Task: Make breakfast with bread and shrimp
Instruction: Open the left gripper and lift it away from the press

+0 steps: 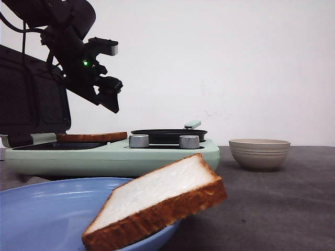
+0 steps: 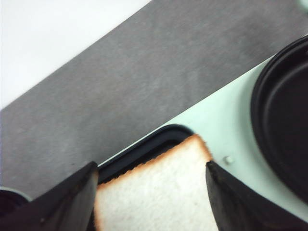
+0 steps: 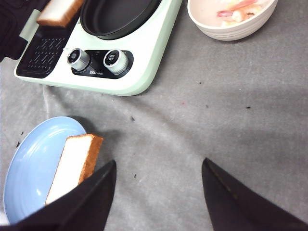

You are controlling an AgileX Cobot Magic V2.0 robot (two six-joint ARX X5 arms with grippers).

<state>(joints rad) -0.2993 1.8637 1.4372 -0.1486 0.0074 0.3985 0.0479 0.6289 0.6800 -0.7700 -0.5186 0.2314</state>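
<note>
One bread slice (image 1: 91,137) lies flat on the black griddle plate (image 2: 144,149) of the green cooker. My left gripper (image 1: 110,89) hangs open well above it. In the left wrist view the slice (image 2: 159,192) shows between the spread fingers of that gripper (image 2: 151,166). A second slice (image 1: 157,201) leans on the rim of the blue plate (image 1: 42,209) at the front. My right gripper (image 3: 159,162) is open and empty over the grey cloth, beside that slice (image 3: 74,163). Shrimp (image 3: 236,9) lie in the beige bowl (image 1: 259,153).
The mint-green cooker (image 1: 115,157) holds a round black pan (image 1: 168,135) and two silver knobs (image 1: 138,141). Its raised dark lid (image 1: 31,99) stands at the left behind my left arm. Grey cloth (image 3: 216,120) covers the table.
</note>
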